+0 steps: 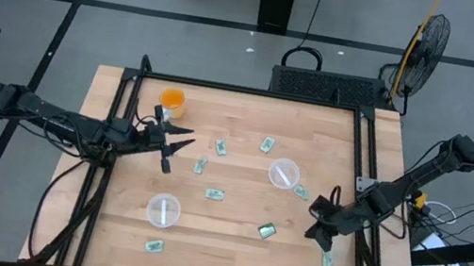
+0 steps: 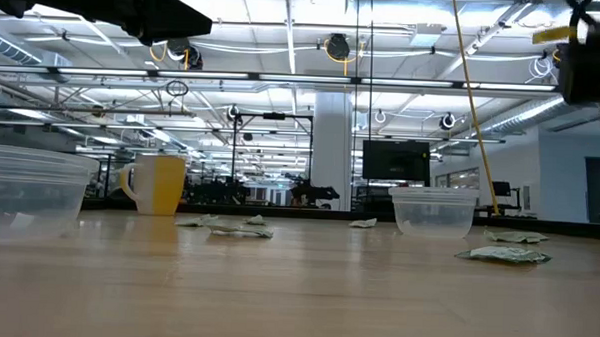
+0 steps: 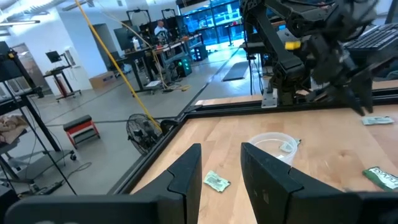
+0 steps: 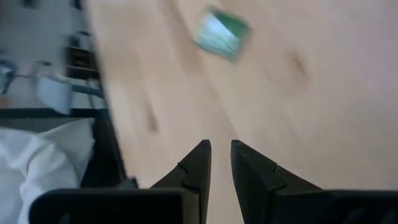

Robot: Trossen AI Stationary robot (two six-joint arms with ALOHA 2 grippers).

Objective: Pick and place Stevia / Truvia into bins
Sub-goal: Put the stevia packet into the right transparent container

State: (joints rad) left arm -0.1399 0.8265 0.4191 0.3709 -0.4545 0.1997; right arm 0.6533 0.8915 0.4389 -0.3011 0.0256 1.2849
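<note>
The right claw (image 1: 321,230) is hovering low at the worktop's (image 1: 218,254) right edge, fingers nearly together and empty. The nearest packet (image 1: 328,260) is lying just beside it. It should probably spread wider, centre over that packet, then carry it to the right bin (image 1: 284,173). The left claw (image 1: 181,139), fingers apart, is waiting on the far left.

I see a light wooden table (image 1: 216,263) framed by black rails. On it: an orange cup (image 1: 172,100) near the far left corner, two round clear plastic cups, one at the right centre (image 1: 284,173) and one near the front left (image 1: 164,209), and small pale green paper packets (image 1: 221,148) scattered flat, plus one darker green packet (image 1: 267,231).
</note>
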